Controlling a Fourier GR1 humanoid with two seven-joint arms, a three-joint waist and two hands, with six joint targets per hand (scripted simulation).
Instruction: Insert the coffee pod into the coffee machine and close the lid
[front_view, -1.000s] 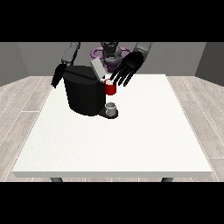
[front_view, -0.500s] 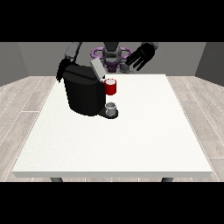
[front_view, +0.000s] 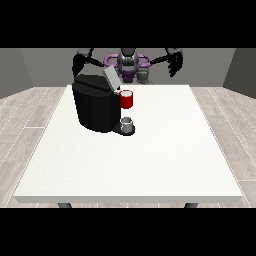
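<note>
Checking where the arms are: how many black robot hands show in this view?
2. One black hand is raised at the view's left, behind the black coffee machine. The other black hand is raised at the view's right, beyond the white table's far edge.

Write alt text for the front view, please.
A black coffee machine stands on a white table, its lid raised, with a red thing at the machine. The robot's hands are lifted behind it.
</note>
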